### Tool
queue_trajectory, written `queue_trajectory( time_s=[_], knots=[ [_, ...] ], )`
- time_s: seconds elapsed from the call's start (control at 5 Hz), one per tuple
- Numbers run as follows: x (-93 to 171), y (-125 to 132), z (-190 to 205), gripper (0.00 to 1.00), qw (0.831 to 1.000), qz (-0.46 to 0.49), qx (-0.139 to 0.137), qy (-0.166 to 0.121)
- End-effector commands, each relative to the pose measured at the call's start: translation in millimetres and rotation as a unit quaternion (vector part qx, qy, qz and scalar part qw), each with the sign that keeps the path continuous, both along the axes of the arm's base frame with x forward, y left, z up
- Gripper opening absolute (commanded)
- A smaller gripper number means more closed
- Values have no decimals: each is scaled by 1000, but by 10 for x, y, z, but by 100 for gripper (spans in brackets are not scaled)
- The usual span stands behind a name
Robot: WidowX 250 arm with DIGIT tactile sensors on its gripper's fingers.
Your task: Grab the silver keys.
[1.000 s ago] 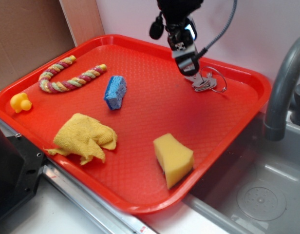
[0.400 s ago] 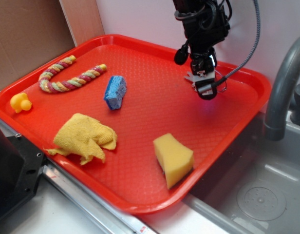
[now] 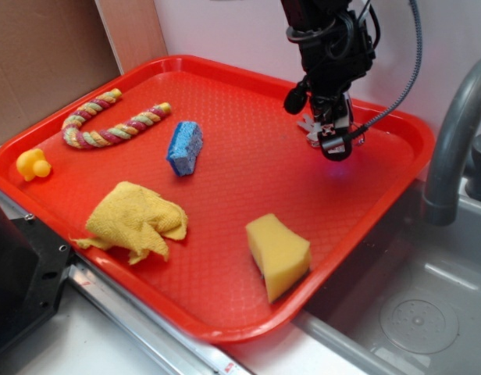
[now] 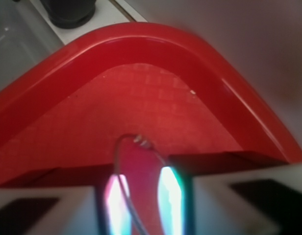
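Observation:
The silver keys (image 3: 306, 125) lie near the far right corner of the red tray (image 3: 248, 176), mostly hidden under my gripper (image 3: 334, 148), which stands low over them. Only a few key blades and a bit of wire ring show beside the fingers. In the wrist view the thin wire ring (image 4: 135, 142) runs down between my two glowing fingertips (image 4: 170, 196), with red tray floor visible in the gap. The gripper (image 4: 141, 200) is closing around the ring, close to the tray's curved rim (image 4: 141, 39).
On the tray are a blue sponge (image 3: 184, 147), a yellow sponge (image 3: 278, 254), a crumpled yellow cloth (image 3: 135, 219), a striped rope toy (image 3: 108, 121) and a small yellow duck (image 3: 33, 164). A grey faucet (image 3: 451, 141) and a sink (image 3: 412, 312) stand to the right.
The gripper has moved right from beside the keys to directly over them and has come down, so it now covers most of the bunch. Nothing else on the tray moved.

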State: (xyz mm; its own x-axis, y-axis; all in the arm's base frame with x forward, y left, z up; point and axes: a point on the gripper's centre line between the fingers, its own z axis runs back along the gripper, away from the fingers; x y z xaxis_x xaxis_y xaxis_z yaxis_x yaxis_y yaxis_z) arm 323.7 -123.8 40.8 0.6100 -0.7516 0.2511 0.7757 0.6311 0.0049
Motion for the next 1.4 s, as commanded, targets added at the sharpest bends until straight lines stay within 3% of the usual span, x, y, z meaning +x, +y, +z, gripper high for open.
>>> queue_trajectory(
  time_s=[0.0,0.2,0.4,0.6,0.8,1.0,1.2],
  knots=[
    [32,29,431,0,998,46,-27,-30],
    [-164,445,827,0,984,171,-40,-19],
    [-526,898,1267,0,954,291,-45,-51],
    [-786,1074,1588,0,908,409,-71,-56],
    [-890,1092,1767,0,849,521,-78,-48],
    [-836,1055,1797,0,841,535,-70,-32],
    [-737,981,1724,0,852,519,-60,-17]
  ],
)
